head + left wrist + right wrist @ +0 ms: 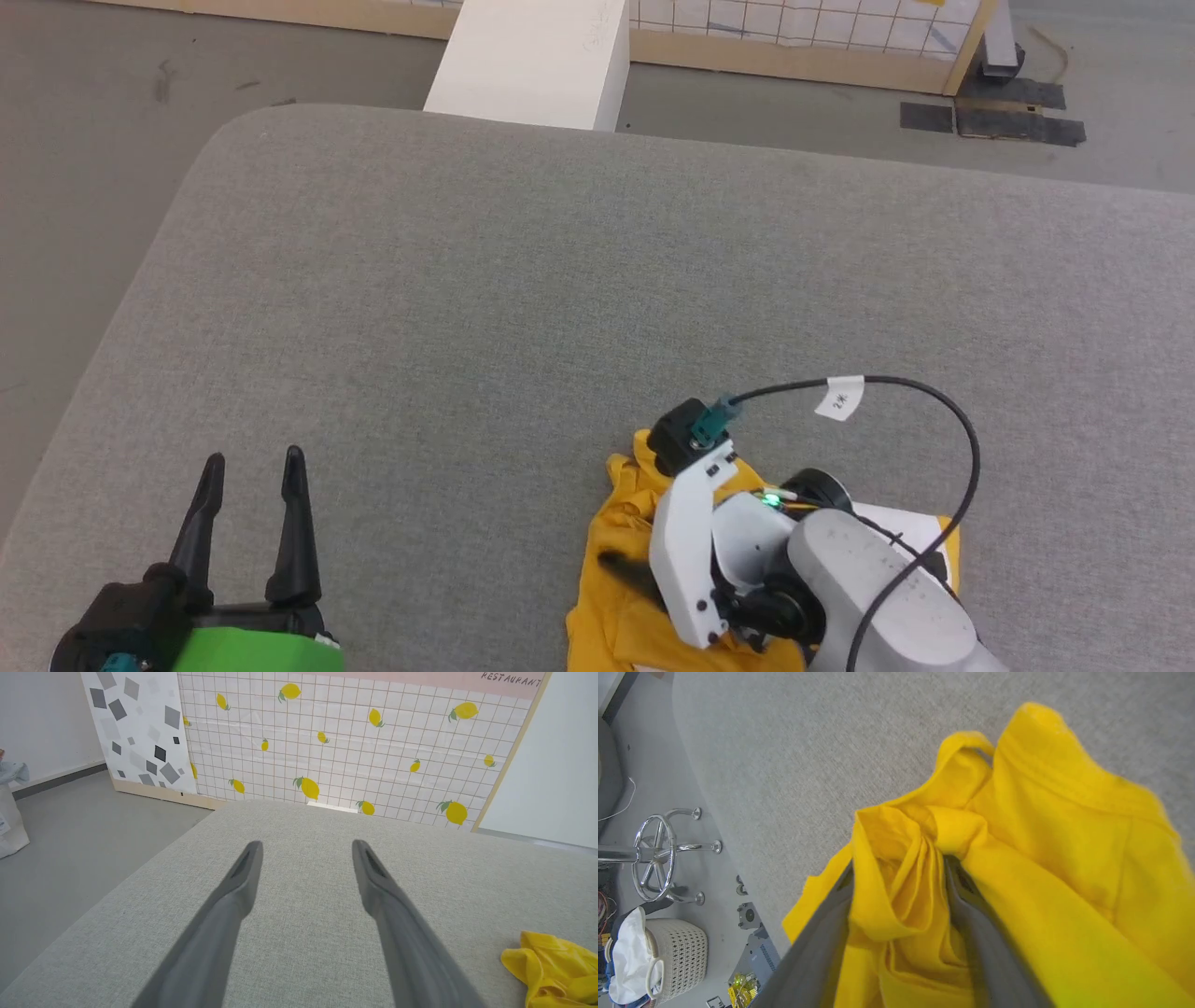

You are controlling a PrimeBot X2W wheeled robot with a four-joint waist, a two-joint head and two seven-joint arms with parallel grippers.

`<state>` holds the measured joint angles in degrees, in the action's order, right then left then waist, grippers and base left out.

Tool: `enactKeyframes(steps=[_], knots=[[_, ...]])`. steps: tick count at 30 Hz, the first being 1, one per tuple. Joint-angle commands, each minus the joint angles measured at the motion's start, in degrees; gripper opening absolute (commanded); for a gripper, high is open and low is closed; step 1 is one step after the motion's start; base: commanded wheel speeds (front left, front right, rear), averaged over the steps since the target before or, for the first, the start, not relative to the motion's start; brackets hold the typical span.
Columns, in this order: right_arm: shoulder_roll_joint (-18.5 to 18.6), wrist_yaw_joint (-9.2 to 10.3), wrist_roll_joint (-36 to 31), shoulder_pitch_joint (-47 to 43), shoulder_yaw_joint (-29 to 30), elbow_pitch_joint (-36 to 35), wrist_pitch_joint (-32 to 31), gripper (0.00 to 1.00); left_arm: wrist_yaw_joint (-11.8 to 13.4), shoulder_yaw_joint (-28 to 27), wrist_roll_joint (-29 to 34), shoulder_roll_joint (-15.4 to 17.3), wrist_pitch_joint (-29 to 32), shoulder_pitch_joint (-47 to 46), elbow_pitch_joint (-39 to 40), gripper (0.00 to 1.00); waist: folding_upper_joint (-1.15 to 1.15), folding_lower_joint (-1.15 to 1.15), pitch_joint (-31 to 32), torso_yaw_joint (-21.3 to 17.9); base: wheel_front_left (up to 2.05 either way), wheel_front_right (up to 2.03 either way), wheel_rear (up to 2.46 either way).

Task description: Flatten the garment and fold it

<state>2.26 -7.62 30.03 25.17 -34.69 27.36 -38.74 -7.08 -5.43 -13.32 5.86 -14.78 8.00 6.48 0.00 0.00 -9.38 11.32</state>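
White perforated basket (677, 952) on floor, far out to the left of right gripper (900, 865) in its wrist view; white stuff piled in and over the rim, can't tell what. Chrome stool base (654, 854) just above basket in that view. Pale bag (9, 821) on floor, far left of left gripper (307, 844); contents not readable.

Garment (1064, 835) right at right gripper: a twisted bunch of cloth sitting between the two fingers, touching both, more cloth draped over and past the right-hand finger (985, 933), a flap poking out left of the other finger. Fingers spread wide, about as far apart as the left pair; no visible squeeze on the bunch. From head view, right gripper pointing down into garment (616, 597), wrist and forearm covering its middle.

Left gripper (255, 457) spread wide, nothing between fingers, hovering over bare grey fabric surface (560, 280). Garment (551, 966) well off to its right, apart, no contact.

Garment look: mustard-yellow, crumpled, not flat, not folded; deep wrinkles and a knot-like twist near fingertips, ribbed hem or collar edge curling up at far side. White patch (901, 527) showing beside forearm. Lying on grey surface near its close edge.
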Motion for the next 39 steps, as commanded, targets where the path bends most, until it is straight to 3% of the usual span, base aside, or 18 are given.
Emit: enactKeyframes(steps=[1, 9, 15, 19, 24, 33, 39], knots=[[0.6, 0.13, 1.4, 0.8, -0.7, 0.5, 0.0, 1.0, -0.4, -0.1, -0.5, 0.2, -0.2, -1.0, -0.1, 1.0, 0.0, 0.0, 0.0, -0.4, 0.0, 0.0, 0.0], [0.6, 0.13, 6.5, 3.6, -0.6, -6.8, 0.7, 1.0, -0.4, 0.4, -0.8, 0.4, -0.2, -1.0, 0.0, 1.0, 0.0, 0.0, 0.2, -2.5, 0.0, 0.0, 0.0], [0.6, 0.13, -0.3, -0.5, 9.6, -15.8, 6.4, 1.0, -0.4, 0.6, -0.7, 0.8, -0.2, -0.9, 0.5, 1.0, 0.0, 0.0, 0.1, -3.6, 0.0, 0.0, 0.0], [0.6, 0.13, -9.3, -6.8, 19.2, -24.2, 13.0, 1.0, -0.4, 0.4, -0.7, 1.1, -0.2, -1.2, 1.0, 1.0, 0.0, 0.0, -0.6, -4.4, 0.0, 0.0, 0.0], [0.6, 0.13, -12.9, -16.8, 27.8, -33.0, 17.5, 1.0, -0.4, 0.5, -1.0, 2.0, -0.2, -1.6, 1.5, 1.0, 0.0, 0.0, -2.0, -5.7, 0.0, 0.0, 0.0], [0.6, 0.13, -11.1, -33.5, 35.9, -41.3, 10.5, 1.0, -0.4, 0.7, -1.8, 3.3, -0.2, -2.0, 1.6, 1.0, 0.0, 0.0, -3.5, -6.6, 0.0, 0.0, 0.0], [0.6, 0.13, -8.0, -39.0, 37.9, -42.5, 7.1, 1.0, -0.4, 0.9, -2.1, 3.5, -0.2, -2.0, 1.2, 1.0, 0.0, 0.0, -3.7, -6.2, 0.0, 0.0, 0.0]])
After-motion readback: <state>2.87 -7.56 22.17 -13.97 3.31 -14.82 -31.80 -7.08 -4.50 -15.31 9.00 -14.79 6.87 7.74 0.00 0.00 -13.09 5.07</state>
